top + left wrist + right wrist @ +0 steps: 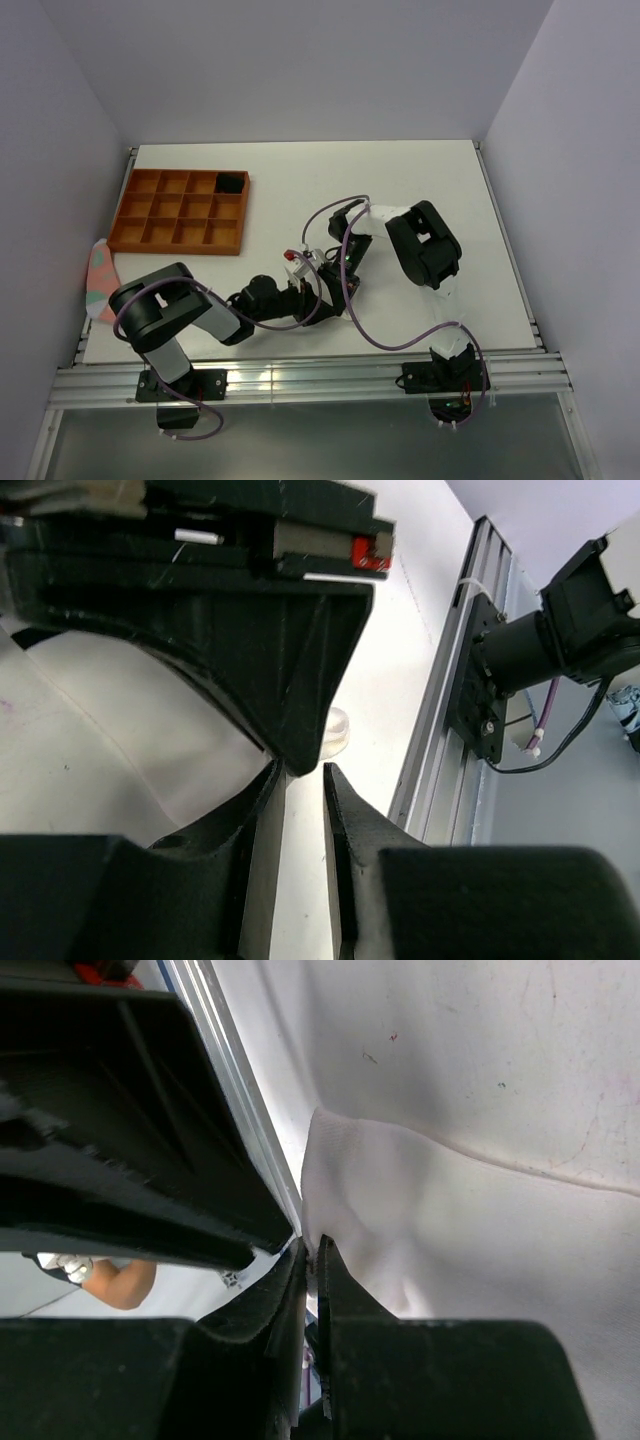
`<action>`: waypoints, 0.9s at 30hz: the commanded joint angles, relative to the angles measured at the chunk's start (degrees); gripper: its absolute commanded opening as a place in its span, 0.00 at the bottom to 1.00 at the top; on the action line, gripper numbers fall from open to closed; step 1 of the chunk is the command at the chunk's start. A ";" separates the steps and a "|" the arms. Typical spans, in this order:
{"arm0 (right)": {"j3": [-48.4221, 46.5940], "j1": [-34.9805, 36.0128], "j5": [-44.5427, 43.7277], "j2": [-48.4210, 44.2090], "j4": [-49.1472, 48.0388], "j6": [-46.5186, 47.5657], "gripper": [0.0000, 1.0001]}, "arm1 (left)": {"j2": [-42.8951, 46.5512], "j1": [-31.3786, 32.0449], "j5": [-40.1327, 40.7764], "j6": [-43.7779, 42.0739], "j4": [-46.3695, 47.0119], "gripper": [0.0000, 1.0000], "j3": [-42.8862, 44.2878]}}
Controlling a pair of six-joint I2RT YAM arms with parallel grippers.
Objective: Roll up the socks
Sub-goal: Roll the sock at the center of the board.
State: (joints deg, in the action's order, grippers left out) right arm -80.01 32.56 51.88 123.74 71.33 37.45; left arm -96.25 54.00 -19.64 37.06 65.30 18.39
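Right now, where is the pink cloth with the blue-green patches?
In the top view the pink cloth lies at the table's left edge, just nearer the robot than the orange tray and left of the left arm.

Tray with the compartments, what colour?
The tray is orange-brown. The top external view shows it best.

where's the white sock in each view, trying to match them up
Top external: not made out; white on white, under the meeting arms.
Left wrist: white sock left of centre, lying flat.
Right wrist: centre and right, its corner at the right fingers.
Shared landmark: aluminium edge rail, bottom in top external, right in left wrist, upper left in right wrist.
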 commanded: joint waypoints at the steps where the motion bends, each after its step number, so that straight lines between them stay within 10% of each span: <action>1: -1.47 -0.39 0.07 0.62 2.06 1.31 0.00 | -1.13 0.32 -1.46 -1.55 2.82 0.27 0.85; 27: -1.99 -0.39 -0.29 1.06 2.67 1.39 0.00 | 5.20 0.41 3.12 -7.52 -8.78 0.31 2.78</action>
State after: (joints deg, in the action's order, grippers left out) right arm -80.01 32.56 51.53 124.01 71.75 38.44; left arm -91.18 54.11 -17.63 33.01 59.35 19.46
